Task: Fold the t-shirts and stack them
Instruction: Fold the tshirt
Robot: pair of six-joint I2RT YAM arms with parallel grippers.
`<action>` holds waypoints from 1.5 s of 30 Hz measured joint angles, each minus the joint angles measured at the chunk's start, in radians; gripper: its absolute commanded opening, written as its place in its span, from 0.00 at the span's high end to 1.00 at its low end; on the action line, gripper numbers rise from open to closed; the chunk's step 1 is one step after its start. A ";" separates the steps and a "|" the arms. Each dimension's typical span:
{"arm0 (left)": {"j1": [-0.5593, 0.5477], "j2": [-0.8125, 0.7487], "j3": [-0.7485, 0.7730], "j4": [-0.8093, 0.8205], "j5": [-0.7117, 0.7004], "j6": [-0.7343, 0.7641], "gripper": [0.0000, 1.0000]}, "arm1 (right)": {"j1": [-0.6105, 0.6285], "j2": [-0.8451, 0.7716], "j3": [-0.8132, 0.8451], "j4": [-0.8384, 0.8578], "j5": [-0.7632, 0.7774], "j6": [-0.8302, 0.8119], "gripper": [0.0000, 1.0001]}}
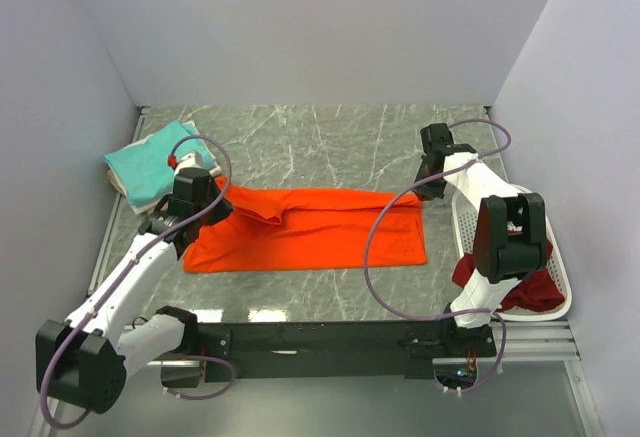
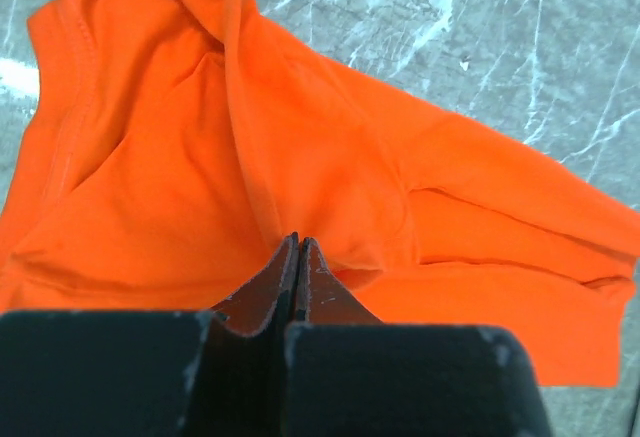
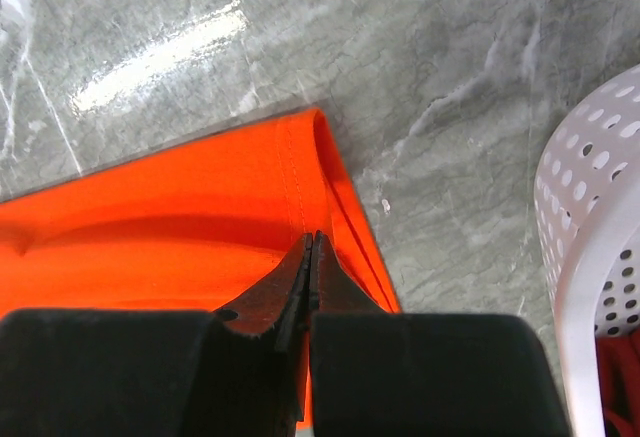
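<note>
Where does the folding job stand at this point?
Done: teal t-shirt folded atop the cream t-shirt, far left. In hand: orange t-shirt, partly folded, pinched by left fingers and right fingers. Left: dark red t-shirts heaped in the basket.

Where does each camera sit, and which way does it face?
Top external: above and behind the robot, looking down on the table; both arms show, left tool and right tool at the orange t-shirt.
Left wrist: on the left arm, past its shut tool onto the shirt's bunched end.
Right wrist: past its shut tool onto a hem corner, white basket beside.
Shared: all see the shirt.
</note>
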 measured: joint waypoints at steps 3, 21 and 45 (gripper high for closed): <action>0.000 -0.035 -0.013 -0.024 -0.005 -0.027 1.00 | 0.000 0.000 -0.005 0.006 0.000 0.000 1.00; 0.000 -0.187 -0.063 -0.134 -0.068 -0.153 1.00 | 0.009 -0.019 -0.101 0.036 0.002 0.004 1.00; 0.000 -0.340 -0.157 -0.267 0.007 -0.273 0.38 | 0.149 -0.262 -0.126 -0.002 0.055 0.034 0.58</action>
